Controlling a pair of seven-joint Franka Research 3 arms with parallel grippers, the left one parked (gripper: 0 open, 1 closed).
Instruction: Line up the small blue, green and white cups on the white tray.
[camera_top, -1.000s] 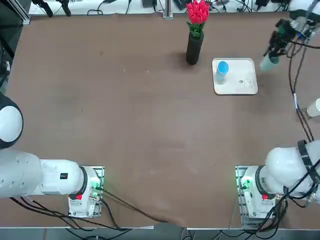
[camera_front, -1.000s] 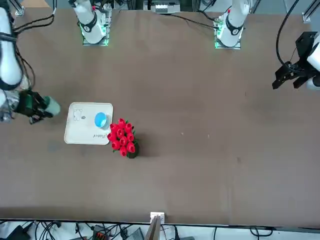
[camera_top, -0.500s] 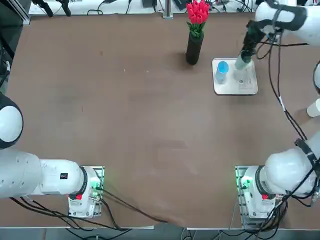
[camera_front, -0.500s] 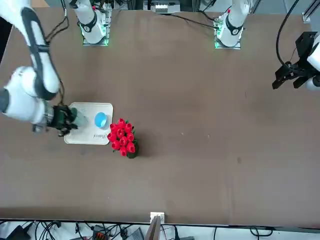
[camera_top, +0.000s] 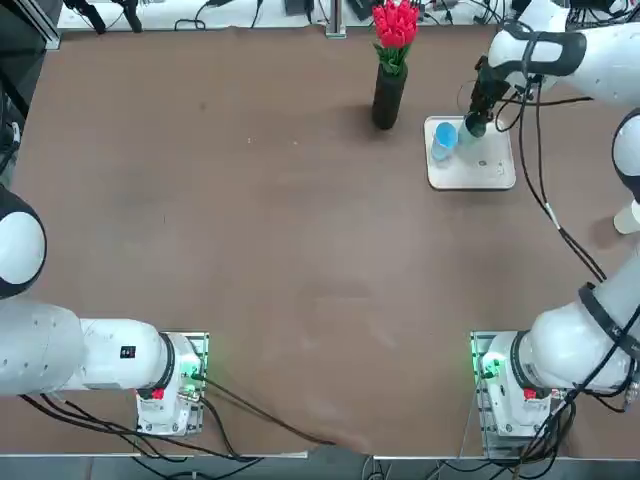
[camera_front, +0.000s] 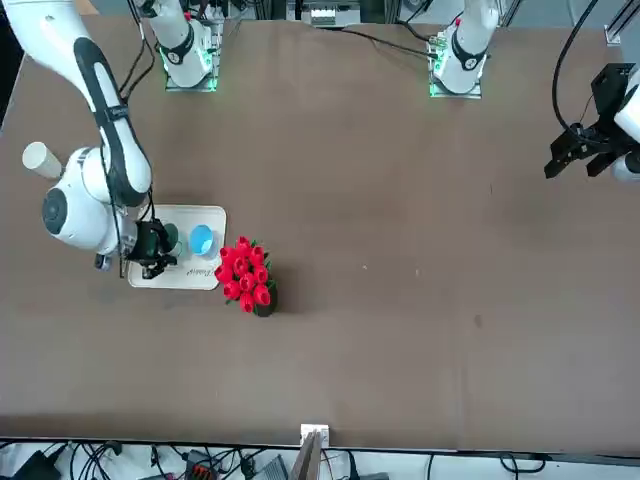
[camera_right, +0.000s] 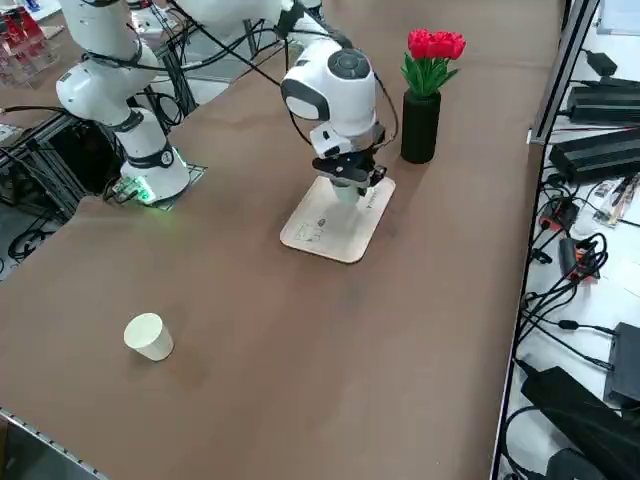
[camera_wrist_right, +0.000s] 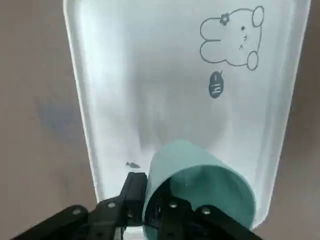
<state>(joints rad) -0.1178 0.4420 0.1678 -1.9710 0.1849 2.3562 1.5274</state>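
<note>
The green cup is clamped in the right tool over the white tray, its base showing below the fingers; the blue cup stands just beside on the tray; the white cup lies well apart on the bench.

The right hand is carrying the green cup, clamped in its fingers, in from beyond the white tray's outer edge, where it was hanging over bare worktop a second ago. It is now hanging over the tray itself, with the blue cup just beside it. The arm behind the hand is swinging inward with it, and in the front view its white body is now looming over the tray's near corner.
</note>
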